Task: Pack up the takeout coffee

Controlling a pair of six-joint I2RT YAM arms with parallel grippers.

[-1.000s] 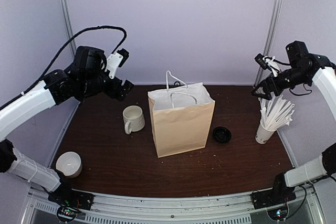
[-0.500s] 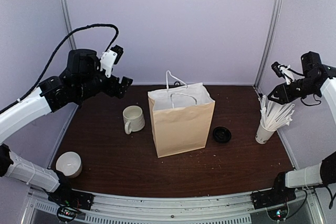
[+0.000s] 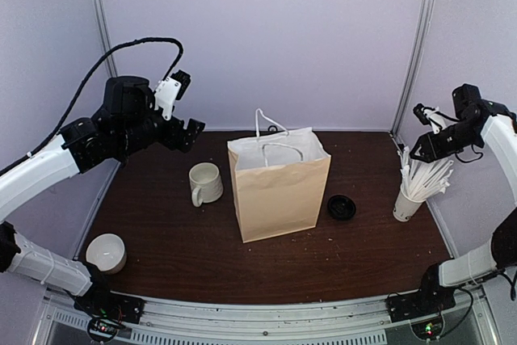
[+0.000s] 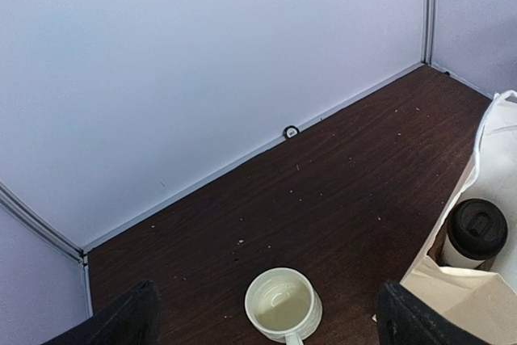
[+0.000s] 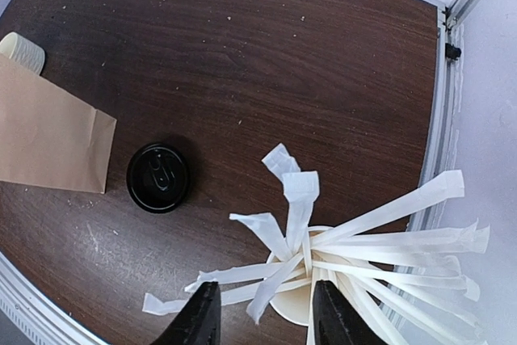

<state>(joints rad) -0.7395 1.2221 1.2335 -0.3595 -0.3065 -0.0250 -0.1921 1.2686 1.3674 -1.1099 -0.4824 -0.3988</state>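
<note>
My coffee cup (image 4: 475,236) stands up straight inside the brown paper bag (image 3: 279,191). It is small and round. Its black lid (image 4: 477,227) sits flat on top and covers the whole mouth. Under the lid I can see only a little bit of the white side. The cup is down low in the bag, close to one of its walls.
</note>
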